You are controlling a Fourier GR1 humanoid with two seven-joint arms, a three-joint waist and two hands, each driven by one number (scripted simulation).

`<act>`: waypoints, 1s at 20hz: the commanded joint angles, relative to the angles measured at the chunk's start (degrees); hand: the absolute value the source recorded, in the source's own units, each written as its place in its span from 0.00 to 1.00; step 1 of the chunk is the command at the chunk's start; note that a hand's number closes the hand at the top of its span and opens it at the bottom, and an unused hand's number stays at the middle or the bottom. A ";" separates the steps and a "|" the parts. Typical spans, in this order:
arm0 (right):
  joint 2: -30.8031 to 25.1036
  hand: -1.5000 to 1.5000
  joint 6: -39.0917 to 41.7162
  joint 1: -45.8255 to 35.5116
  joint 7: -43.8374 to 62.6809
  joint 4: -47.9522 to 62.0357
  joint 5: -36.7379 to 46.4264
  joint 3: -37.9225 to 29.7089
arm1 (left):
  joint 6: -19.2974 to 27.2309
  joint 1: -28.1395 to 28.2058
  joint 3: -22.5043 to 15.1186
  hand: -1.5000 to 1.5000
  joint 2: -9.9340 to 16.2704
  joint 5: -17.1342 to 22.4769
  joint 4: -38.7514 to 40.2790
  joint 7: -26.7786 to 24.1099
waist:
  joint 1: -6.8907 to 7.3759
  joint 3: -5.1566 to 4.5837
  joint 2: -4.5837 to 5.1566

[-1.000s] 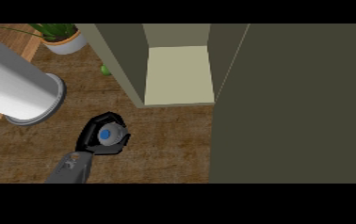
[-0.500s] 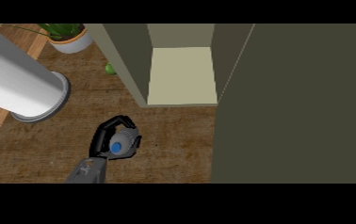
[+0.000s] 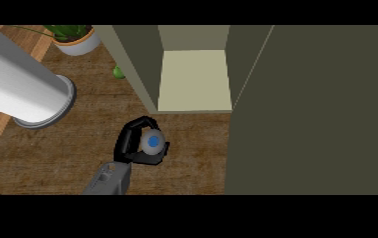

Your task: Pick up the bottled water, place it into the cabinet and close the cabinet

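The one hand in view (image 3: 136, 142), black and mounted on a grey forearm, is curled around the clear bottled water with the blue cap (image 3: 152, 141). Which arm it belongs to cannot be told with certainty; it enters from the lower edge left of centre, so it is treated here as the left. The other hand is out of frame. The bottle is seen from above, cap uppermost, held over the brown wood-grain counter (image 3: 66, 152), just in front of the olive-green cabinet (image 3: 140, 67) and short of its pale cream shelf floor (image 3: 196, 79).

Risks from this position, as judgements:

- The bottle sits slightly left of the opening. A straight forward push may drive it against the cabinet's left side wall instead of into the compartment.
- The height of the bottle base relative to the front lip of the shelf cannot be seen. If the base is low, it may catch the lip and tip the bottle.
- The large dark olive door panel (image 3: 310, 112) stands open at the right. It must swing across the opening, so the forearm must be withdrawn first.
- The wide white cylinder (image 3: 29, 94) and the potted green plant (image 3: 72, 38) lie to the left, clear of the direct path.
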 commanded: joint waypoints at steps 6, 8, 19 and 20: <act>-2.12 0.00 0.32 3.74 1.42 -8.03 -5.11 -2.68 | 14.52 -5.25 -14.39 1.00 -0.50 12.62 -11.33 16.11 | -0.81 -0.07 0.31; -2.17 0.00 -0.21 2.97 3.04 -9.77 -5.30 -3.17 | 17.25 -6.00 -18.88 1.00 -0.50 13.33 -13.28 17.67 | -0.84 -0.09 0.37; -3.07 0.00 3.36 4.84 -4.04 -5.40 -8.34 -8.81 | 30.87 -20.99 -22.79 1.00 -0.51 22.71 -7.94 26.83 | -2.55 -0.06 0.62; -1.42 0.00 2.60 3.21 -4.17 -2.32 -6.17 -6.66 | 28.41 -26.66 -18.36 1.00 -0.51 21.71 -4.89 30.66 | -1.90 -0.05 0.68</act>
